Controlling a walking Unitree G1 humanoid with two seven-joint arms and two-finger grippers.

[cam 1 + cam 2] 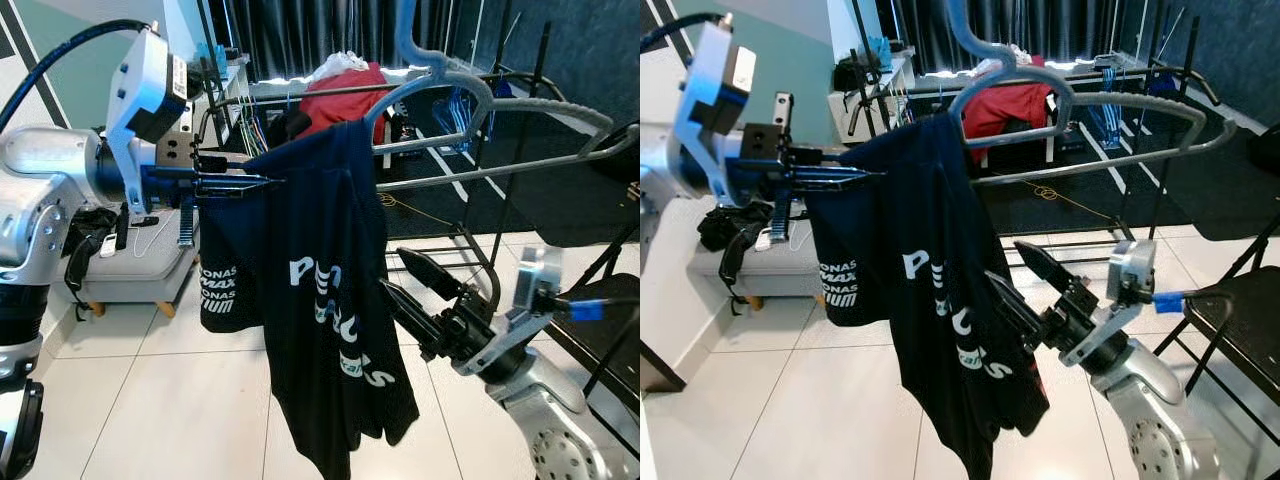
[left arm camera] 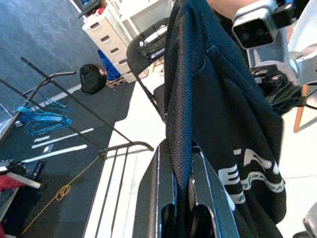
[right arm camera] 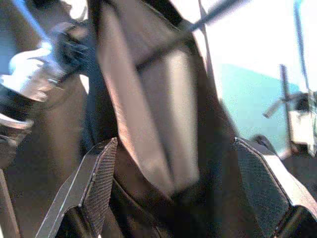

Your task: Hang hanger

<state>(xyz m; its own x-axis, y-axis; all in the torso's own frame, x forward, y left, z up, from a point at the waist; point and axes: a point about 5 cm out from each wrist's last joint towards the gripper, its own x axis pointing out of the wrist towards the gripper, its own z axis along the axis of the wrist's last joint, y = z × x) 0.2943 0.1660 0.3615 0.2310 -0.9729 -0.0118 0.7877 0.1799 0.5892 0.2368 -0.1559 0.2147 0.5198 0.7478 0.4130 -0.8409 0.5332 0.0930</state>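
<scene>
A big grey hanger [image 1: 520, 105] is held up close in front of me, its hook [image 1: 405, 35] pointing upward. A dark navy shirt [image 1: 330, 300] with white lettering drapes over the hanger's left half. My left gripper [image 1: 265, 181] is shut on the shirt's shoulder at the hanger's left end; in the left wrist view the fabric runs between its fingers [image 2: 203, 183]. My right gripper [image 1: 405, 283] is open lower down, by the shirt's right edge. In the right wrist view the dark cloth hangs between the spread pads [image 3: 99, 183].
A black clothes rack [image 1: 300, 93] stands behind, with blue hangers [image 1: 460, 105] on it and a red garment behind it. On the left is a grey bench [image 1: 140, 265] with a black bag. A black folding chair [image 1: 1240, 320] stands on the right, on a white tiled floor.
</scene>
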